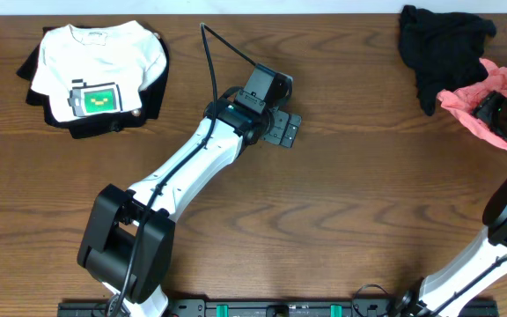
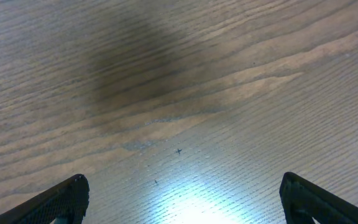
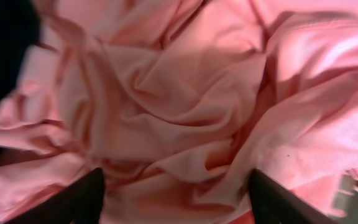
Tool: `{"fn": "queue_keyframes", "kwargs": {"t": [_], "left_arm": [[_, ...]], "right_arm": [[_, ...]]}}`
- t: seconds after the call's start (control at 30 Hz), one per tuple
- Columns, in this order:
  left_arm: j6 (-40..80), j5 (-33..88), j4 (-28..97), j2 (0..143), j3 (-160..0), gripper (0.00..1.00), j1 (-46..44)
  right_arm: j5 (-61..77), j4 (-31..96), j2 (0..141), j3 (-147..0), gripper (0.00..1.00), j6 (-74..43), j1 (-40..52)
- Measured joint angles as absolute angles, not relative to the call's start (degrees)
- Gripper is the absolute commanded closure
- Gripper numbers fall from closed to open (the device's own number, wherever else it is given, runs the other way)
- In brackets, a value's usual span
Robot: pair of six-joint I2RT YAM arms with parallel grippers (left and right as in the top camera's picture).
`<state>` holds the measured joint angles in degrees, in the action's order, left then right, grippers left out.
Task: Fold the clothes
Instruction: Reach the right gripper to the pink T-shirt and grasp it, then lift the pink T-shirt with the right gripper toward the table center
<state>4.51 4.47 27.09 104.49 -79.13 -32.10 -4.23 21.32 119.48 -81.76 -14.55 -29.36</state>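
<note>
A crumpled salmon-pink T-shirt (image 1: 476, 99) lies at the table's far right edge, partly under a black garment (image 1: 440, 48). It fills the right wrist view (image 3: 185, 106); its print is hidden. My right gripper (image 3: 176, 199) is open right over the pink cloth, fingers on either side of a fold; the overhead view shows it (image 1: 500, 113) at the shirt. My left gripper (image 1: 287, 130) is open and empty over bare wood at the table's middle, and the left wrist view (image 2: 179, 199) shows only tabletop.
A folded white T-shirt with a green print (image 1: 99, 66) lies on a folded black garment (image 1: 152, 92) at the back left. The wooden table (image 1: 341, 202) spreads between the two arms.
</note>
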Motion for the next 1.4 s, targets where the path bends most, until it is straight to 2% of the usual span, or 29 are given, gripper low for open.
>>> {"fn": "queue_keyframes", "kwargs": {"t": [0.07, 0.17, 0.2, 0.57, 0.83, 0.97, 1.17, 1.4], "left_arm": [[4.5, 4.5, 27.0, 104.5, -79.1, 0.02, -32.1], [4.5, 4.5, 27.0, 104.5, -79.1, 0.02, -32.1], [4.5, 4.4, 26.9, 104.5, -79.1, 0.02, -32.1], [4.5, 4.5, 26.5, 104.5, -79.1, 0.02, -32.1], [4.6, 4.5, 25.5, 103.7, -79.1, 0.02, -31.7], [4.8, 4.5, 25.9, 99.8, -79.1, 0.02, -30.5], [5.8, 4.3, 27.6, 87.7, -79.1, 0.02, -27.9], [6.0, 4.3, 33.2, 78.2, -79.4, 0.02, -26.5]], "right_arm": [[-4.2, 20.8, 120.6, -81.8, 0.59, -14.5, -29.4], [-4.2, 20.7, 121.5, -81.8, 0.94, -14.4, -29.4], [-4.3, 20.6, 121.6, -81.8, 0.99, -14.2, -29.4], [-3.1, 21.6, 119.1, -81.7, 0.99, -14.0, -29.4], [3.8, 21.0, 96.7, -81.8, 0.99, -13.4, -27.0], [6.4, 18.9, 84.5, -82.6, 0.99, -13.3, -22.0], [8.6, 13.1, 70.2, -82.9, 0.99, -13.1, -9.6], [10.1, 11.1, 64.0, -83.2, 0.99, -13.1, 3.3]]}}
